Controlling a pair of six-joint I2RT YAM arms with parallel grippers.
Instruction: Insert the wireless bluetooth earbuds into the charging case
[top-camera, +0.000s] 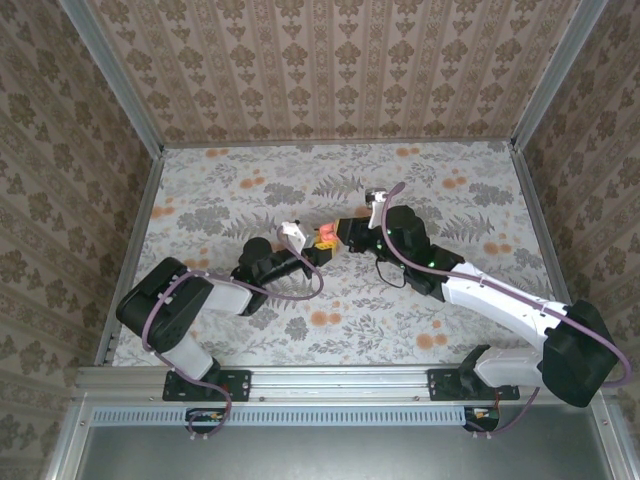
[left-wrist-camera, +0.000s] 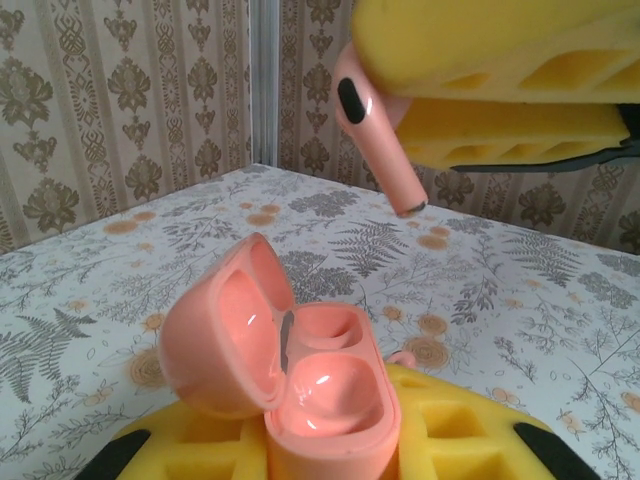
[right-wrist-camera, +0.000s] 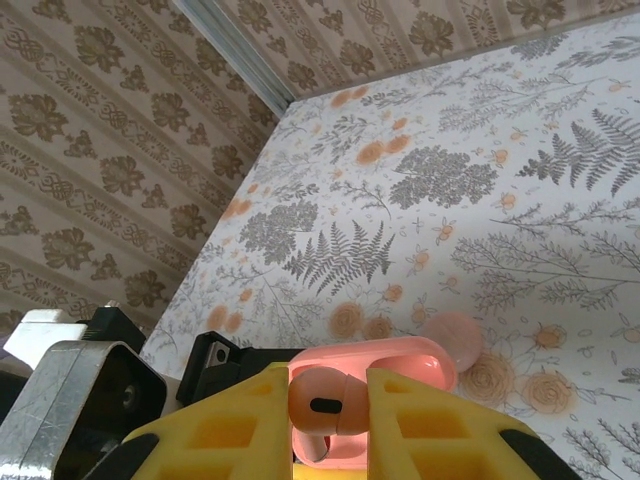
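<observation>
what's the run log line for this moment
left end effector: shut on charging case, lid open | right end effector: shut on earbud, above case | earbud: not yet inserted

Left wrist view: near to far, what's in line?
left gripper shut on the open case → earbud pinched in the right gripper → corner post

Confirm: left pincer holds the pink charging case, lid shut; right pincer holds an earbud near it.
Wrong: the lid is open, as the left wrist view shows. The left pincer holds the charging case, the right pincer an earbud near it.
</observation>
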